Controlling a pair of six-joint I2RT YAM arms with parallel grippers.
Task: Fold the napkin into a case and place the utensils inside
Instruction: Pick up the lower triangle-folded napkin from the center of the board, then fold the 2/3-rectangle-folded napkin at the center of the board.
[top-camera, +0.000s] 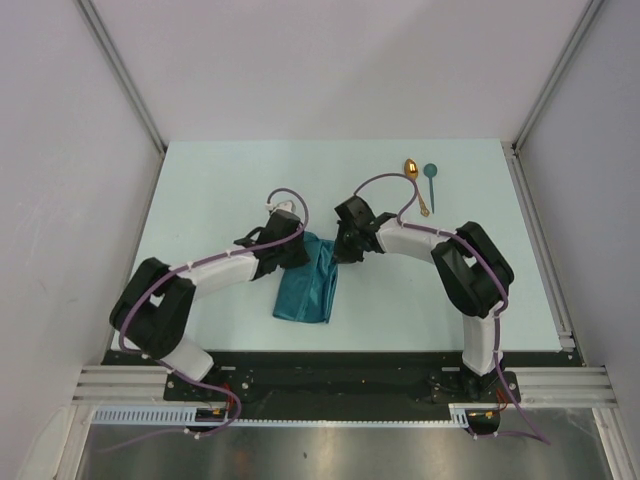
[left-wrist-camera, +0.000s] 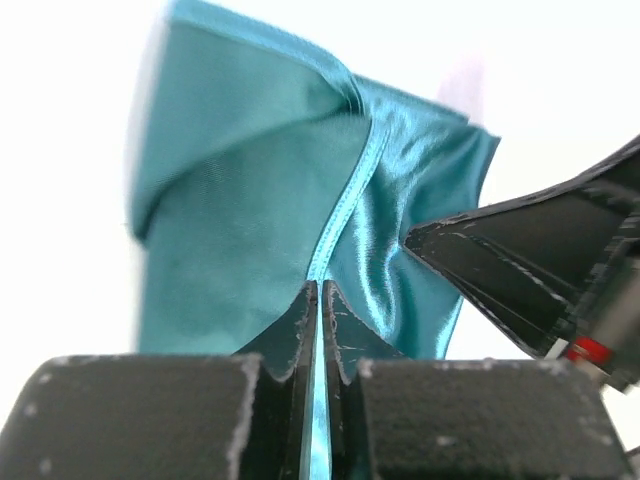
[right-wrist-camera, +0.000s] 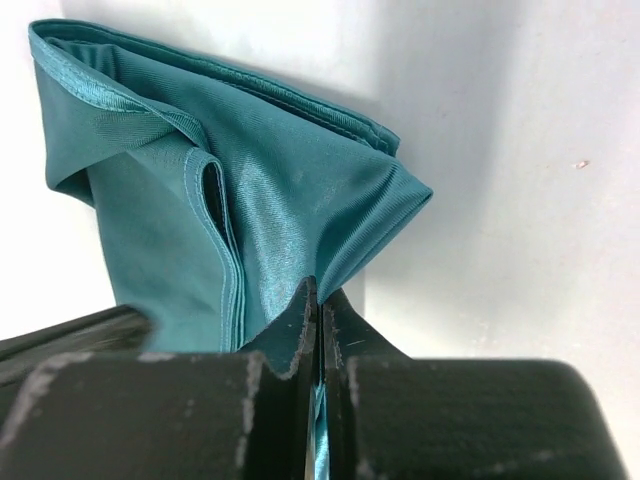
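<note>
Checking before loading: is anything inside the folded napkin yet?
Nothing visible in the napkin; the gold spoon and teal spoon lie on the table. Its inner layers are hidden.

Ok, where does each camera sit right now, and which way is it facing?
Top external: fixed above and behind the bases, looking down at the table; both arms show, left pincer and right pincer meeting at the napkin, gold spoon and teal spoon beyond.
Left wrist: looks along its own fingers, shut just above the napkin; right pincer shows at the right.
Right wrist: looks along its own fingers, shut on a napkin fold.
Shared: all see the napkin.
</note>
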